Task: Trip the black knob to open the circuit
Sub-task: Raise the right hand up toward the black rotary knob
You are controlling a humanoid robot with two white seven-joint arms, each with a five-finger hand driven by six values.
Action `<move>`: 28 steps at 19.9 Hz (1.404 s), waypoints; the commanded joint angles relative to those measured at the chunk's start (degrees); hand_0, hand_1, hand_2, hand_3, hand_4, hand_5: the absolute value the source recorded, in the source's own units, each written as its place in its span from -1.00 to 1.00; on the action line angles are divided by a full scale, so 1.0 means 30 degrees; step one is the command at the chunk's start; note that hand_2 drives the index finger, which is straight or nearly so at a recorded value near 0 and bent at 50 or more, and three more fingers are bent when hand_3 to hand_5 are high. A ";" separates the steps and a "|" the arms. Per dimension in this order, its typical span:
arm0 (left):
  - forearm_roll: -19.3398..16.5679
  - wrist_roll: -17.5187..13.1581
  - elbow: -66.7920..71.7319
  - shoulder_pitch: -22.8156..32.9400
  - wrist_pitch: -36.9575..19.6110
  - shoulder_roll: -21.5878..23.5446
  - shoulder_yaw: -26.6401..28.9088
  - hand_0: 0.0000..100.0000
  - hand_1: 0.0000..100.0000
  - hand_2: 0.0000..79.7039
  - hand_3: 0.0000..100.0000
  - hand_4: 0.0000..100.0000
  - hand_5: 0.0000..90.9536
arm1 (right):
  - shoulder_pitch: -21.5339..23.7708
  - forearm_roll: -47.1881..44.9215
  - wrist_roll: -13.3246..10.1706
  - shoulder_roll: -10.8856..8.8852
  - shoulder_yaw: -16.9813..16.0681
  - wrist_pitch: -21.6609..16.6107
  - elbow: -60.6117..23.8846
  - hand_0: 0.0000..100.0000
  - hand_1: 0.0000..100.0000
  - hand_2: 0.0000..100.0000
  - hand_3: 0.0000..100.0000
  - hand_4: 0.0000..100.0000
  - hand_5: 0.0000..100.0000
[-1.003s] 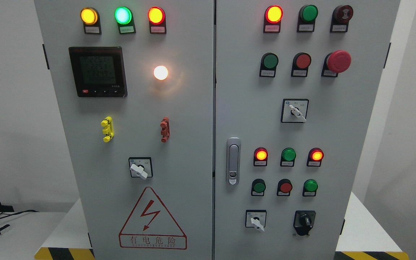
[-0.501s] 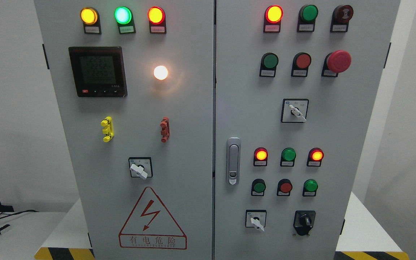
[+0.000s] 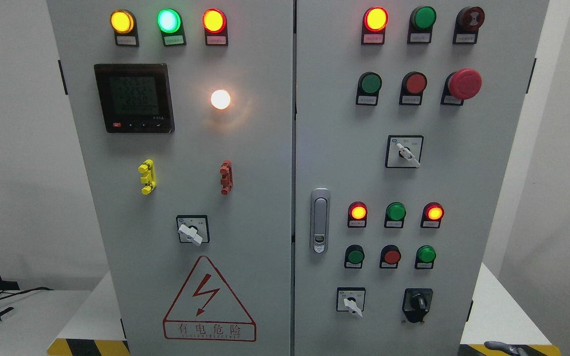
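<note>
The black knob (image 3: 417,301) sits on a black plate at the lower right of the grey cabinet's right door (image 3: 468,207), its handle pointing roughly straight up. A small grey part of my right hand (image 3: 506,347) shows at the bottom edge, below and to the right of the knob and well apart from it. Too little of that hand shows to tell its state. My left hand is out of view.
White selector switches (image 3: 350,301) (image 3: 404,152) (image 3: 192,230), lit indicator lamps, push buttons and a red mushroom stop button (image 3: 464,83) cover the doors. A metal door latch (image 3: 319,220) is near the centre seam. A hazard-striped platform edge (image 3: 87,347) runs below.
A grey part of my right hand has come into view at the bottom right edge. The meter's digits flicker; the knob and switches have not moved.
</note>
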 commanded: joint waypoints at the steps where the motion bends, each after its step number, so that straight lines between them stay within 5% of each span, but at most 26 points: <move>1: -0.0586 0.0004 0.0000 0.0000 0.0008 0.0010 0.0000 -0.76 -0.22 -1.00 -1.00 -1.00 -1.00 | -0.0816 0.0219 -0.0080 0.0051 0.1137 0.0047 0.0836 -0.48 0.48 -0.17 1.00 1.00 0.89; 28: -0.0586 0.0004 0.0000 0.0000 0.0008 0.0010 0.0000 -0.76 -0.22 -1.00 -1.00 -1.00 -1.00 | -0.2631 0.1186 -0.0314 0.0343 0.2427 0.0047 0.2183 -0.37 0.47 -0.17 1.00 1.00 0.89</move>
